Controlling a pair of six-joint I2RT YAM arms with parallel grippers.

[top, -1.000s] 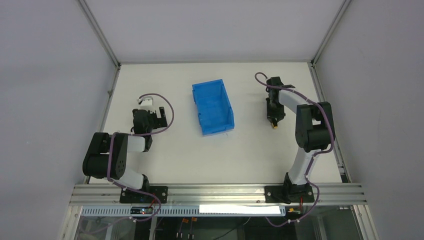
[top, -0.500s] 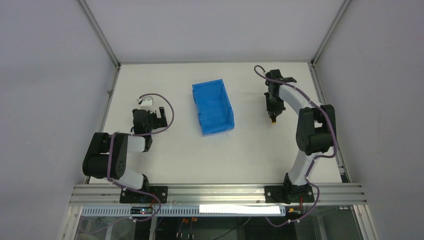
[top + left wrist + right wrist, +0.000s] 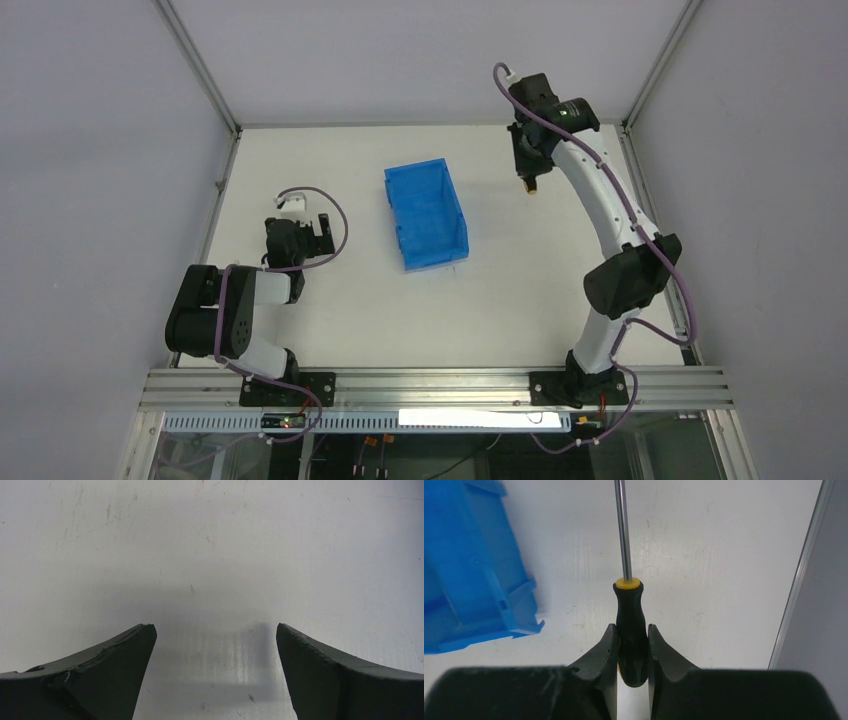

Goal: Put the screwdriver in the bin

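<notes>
The blue bin [image 3: 426, 215] stands in the middle of the table; part of it shows at the left of the right wrist view [image 3: 469, 575]. My right gripper [image 3: 527, 175] [image 3: 632, 632] is shut on the screwdriver [image 3: 630, 625], black handle with a yellow collar, thin shaft pointing away from the camera. It is held in the air near the far edge, to the right of the bin. In the top view only its orange tip [image 3: 531, 187] shows under the gripper. My left gripper [image 3: 312, 232] [image 3: 214, 630] is open and empty, low over the table, left of the bin.
A metal frame rail [image 3: 648, 215] runs along the table's right edge and also shows in the right wrist view [image 3: 801, 575]. Grey walls enclose the table on the left, right and far sides. A white connector [image 3: 291, 203] sits on the left wrist.
My right arm has lifted the screwdriver and carried it toward the far edge, stretching out. The left arm has not moved.
</notes>
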